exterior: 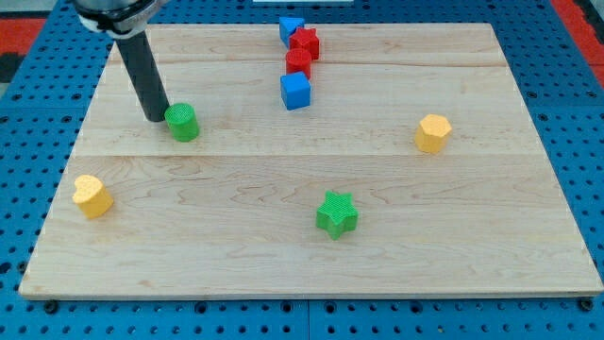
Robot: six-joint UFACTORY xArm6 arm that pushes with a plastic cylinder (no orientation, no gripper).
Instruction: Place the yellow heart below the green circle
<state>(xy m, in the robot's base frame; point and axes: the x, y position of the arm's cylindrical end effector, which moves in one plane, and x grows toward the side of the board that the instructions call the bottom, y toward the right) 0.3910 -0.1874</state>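
Note:
The yellow heart [92, 195] lies near the board's left edge, toward the view's bottom. The green circle [182, 122] stands up and to the right of it, in the upper left part of the board. My tip [156, 118] rests on the board just left of the green circle, touching or almost touching it. The heart is well below and left of my tip.
A green star [336, 213] sits at the lower middle. A yellow hexagon block [433, 132] is at the right. At the top middle stand a blue block [291, 29], a red star [305, 42], a red block [298, 62] and a blue cube [295, 91]. The wooden board [472, 246] lies on a blue pegboard.

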